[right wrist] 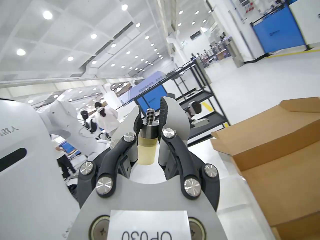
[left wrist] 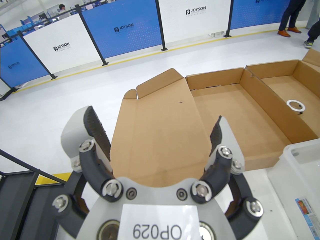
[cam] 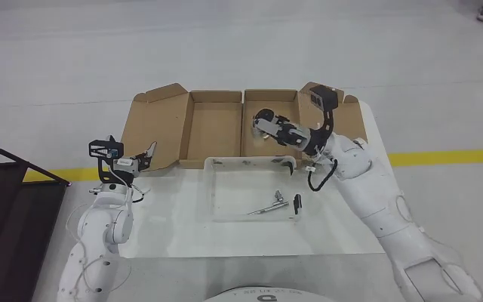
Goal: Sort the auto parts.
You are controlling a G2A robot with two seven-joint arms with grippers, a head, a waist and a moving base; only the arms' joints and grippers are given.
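Clear tray (cam: 226, 161) beside cardboard box (cam: 215, 132)

The left gripper (left wrist: 155, 126) hangs with its jaws wide apart above the open flap (left wrist: 160, 96) of a cardboard box (left wrist: 265, 103). A metal ring (left wrist: 296, 106) lies in the compartment farther from the gripper. A clear plastic bin (left wrist: 300, 148) sits just beside the box on the white table (left wrist: 270, 201).
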